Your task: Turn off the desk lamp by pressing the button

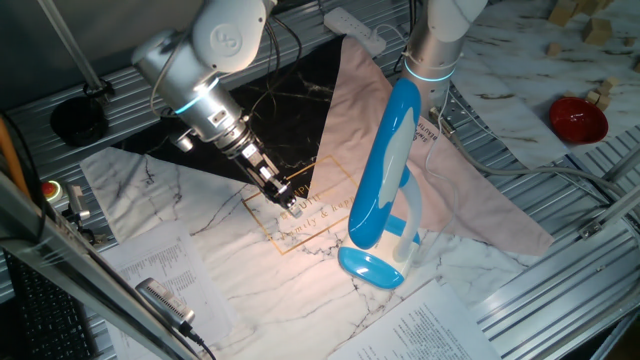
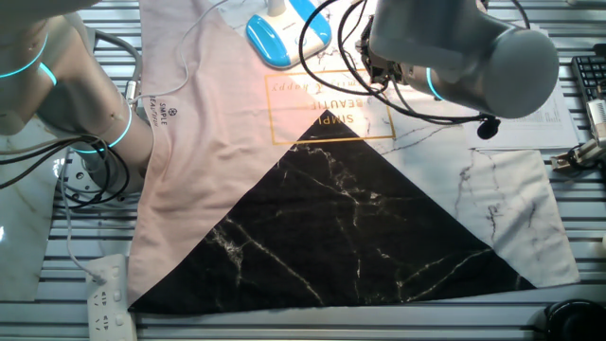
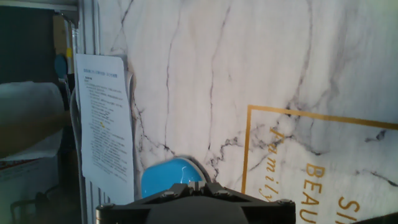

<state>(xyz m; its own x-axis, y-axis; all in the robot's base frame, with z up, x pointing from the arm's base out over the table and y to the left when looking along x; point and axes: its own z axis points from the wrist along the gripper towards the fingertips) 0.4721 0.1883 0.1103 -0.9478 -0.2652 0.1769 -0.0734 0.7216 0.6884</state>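
From one fixed view the gripper (image 1: 291, 206) hangs over the marble-print mat (image 1: 230, 260), with the blue desk lamp (image 1: 385, 180) standing at its 3 o'clock. The other fixed view only catches the lamp's base (image 2: 284, 36) at 12 o'clock. In the hand view that base (image 3: 171, 178) peeks out at 6 o'clock beside a printed sheet (image 3: 106, 118), and I can't tell if the jaws are open or closed.

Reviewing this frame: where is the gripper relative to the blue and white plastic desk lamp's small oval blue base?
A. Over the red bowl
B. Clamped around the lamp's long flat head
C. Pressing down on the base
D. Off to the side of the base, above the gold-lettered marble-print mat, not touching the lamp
D. In one fixed view the gripper hangs over the gold-lettered marble-print mat, clearly apart from the small oval blue base of the desk lamp.
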